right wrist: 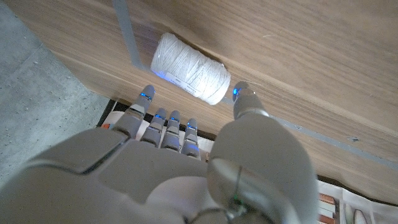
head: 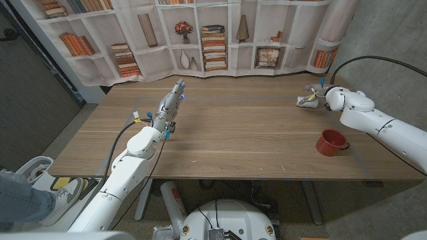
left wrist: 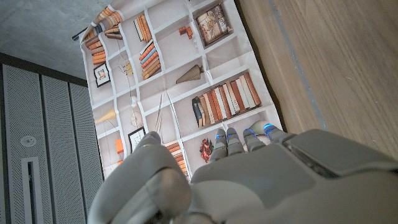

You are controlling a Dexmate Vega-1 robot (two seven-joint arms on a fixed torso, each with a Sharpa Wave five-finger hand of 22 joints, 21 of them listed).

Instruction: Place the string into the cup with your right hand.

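1. The string (right wrist: 190, 68), a white spool, is seen lying on the table (head: 240, 133) at its far right, not yet lifted
2. The right hand (head: 313, 99) is placed just over the spool; in the right wrist view the fingers (right wrist: 163, 121) and thumb are spread apart around it, and no grip is made yet
3. The cup (head: 331, 142), red, stands nearer on the right, well apart from the spool, with nothing seen in it
4. The left hand (head: 172, 100) is held out with straight fingers, holding nothing
5. Grasping, carrying and dropping are judged to remain

White string (right wrist: 189, 68), red cup (head: 330, 142), brown wood-grain table (head: 253, 133), grey hands with blue-lit fingertips (right wrist: 144, 95).
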